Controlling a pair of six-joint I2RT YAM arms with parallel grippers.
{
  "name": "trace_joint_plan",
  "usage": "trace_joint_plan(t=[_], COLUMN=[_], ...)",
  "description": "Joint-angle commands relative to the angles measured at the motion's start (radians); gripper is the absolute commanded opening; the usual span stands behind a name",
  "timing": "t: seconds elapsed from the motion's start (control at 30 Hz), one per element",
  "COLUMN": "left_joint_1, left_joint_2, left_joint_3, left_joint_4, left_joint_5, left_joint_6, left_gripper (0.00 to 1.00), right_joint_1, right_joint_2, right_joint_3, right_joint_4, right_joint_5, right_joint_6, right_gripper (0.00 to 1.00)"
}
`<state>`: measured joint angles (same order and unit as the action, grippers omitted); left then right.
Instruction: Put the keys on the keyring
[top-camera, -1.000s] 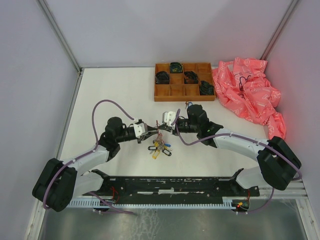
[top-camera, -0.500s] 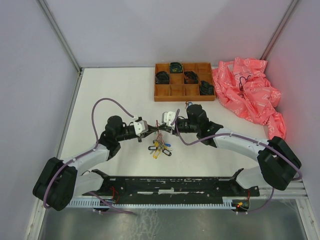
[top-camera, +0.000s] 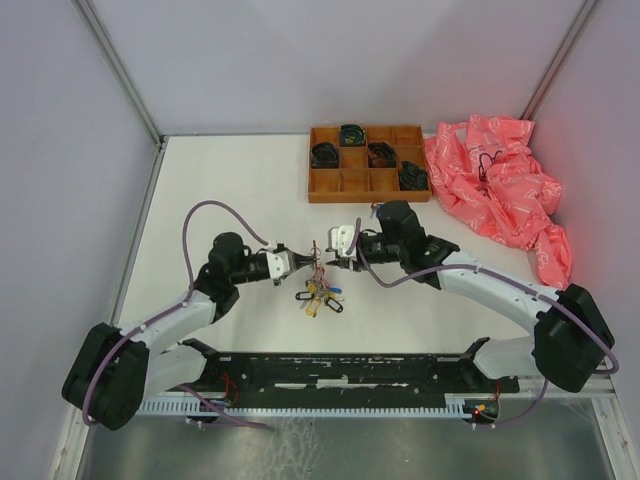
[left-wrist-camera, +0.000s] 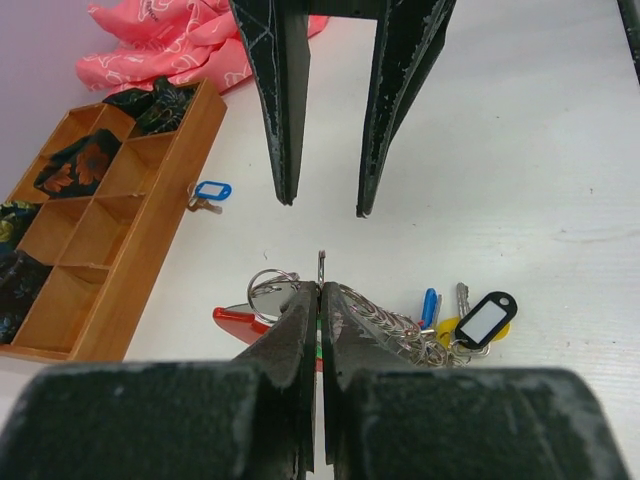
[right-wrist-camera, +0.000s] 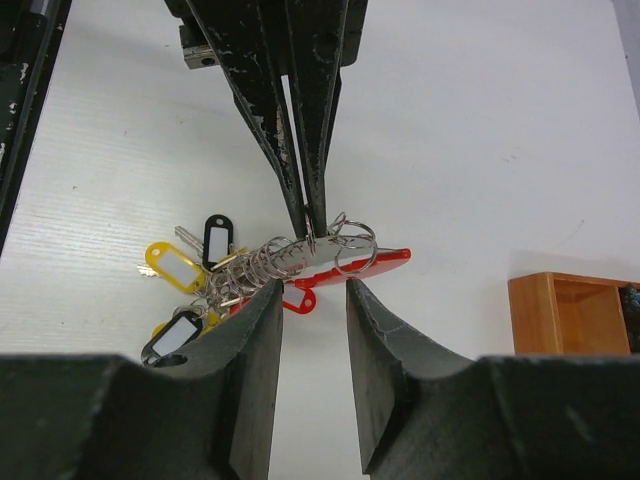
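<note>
While the left gripper (left-wrist-camera: 320, 292) is pressing its jaws tight together on a thin silvery sliver of the keyring (right-wrist-camera: 355, 247), the right gripper (right-wrist-camera: 313, 292) is facing it tip to tip with its jaws standing apart and gripping nothing, the ring sitting just beyond their gap. Out from that pinch the bunch is stretching away in one line. The ring and the red strap (right-wrist-camera: 388, 257) are sitting at one end, a run of linked silvery rings (right-wrist-camera: 262, 262) is crossing the middle, and the keys (right-wrist-camera: 190, 275) are fanning out at the other end, their yellow and black tags hanging above the white table (top-camera: 230, 190). Seen from above, this long axis is running from the spot between the two grippers back toward the arm bases, the strap pointing toward the wooden tray (top-camera: 326, 184) and the tags toward the bases. The ring end is held clear of the table. A loose blue-tagged key (left-wrist-camera: 210, 192) is lying apart, just beside the tray's near wall.
</note>
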<state>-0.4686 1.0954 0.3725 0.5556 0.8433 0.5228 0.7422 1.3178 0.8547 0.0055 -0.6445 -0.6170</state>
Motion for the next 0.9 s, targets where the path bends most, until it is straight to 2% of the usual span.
trace_joint_plan(t=[0.0,0.27,0.43,0.87], left_joint_1=[0.000,-0.005,-0.018,-0.119], left_joint_2=[-0.032,-0.036,-0.039,-0.063], left_joint_3=[0.011,0.019,0.057,0.187], left_joint_4=[0.005,-0.045,-0.130,-0.398], left_joint_5=[0.054,0.035,-0.002,-0.215], left_joint_6=[0.105,0.162,0.168,0.184], left_gripper=[0.03,0.03,0.03,0.03], right_joint_1=[0.000,0.002,0.004,0.021], right_joint_2=[0.016,0.029,0.033,0.065], right_joint_3=[0.043,0.043,0.044,0.066], right_joint_4=[0.007,0.018,0.033,0.031], right_joint_5=[-0.036,0.003,-0.033,-0.060], right_joint_6=[-0.049,-0.050,-0.040,-0.044], right_gripper=[0.40,0.42,0.41,0.35])
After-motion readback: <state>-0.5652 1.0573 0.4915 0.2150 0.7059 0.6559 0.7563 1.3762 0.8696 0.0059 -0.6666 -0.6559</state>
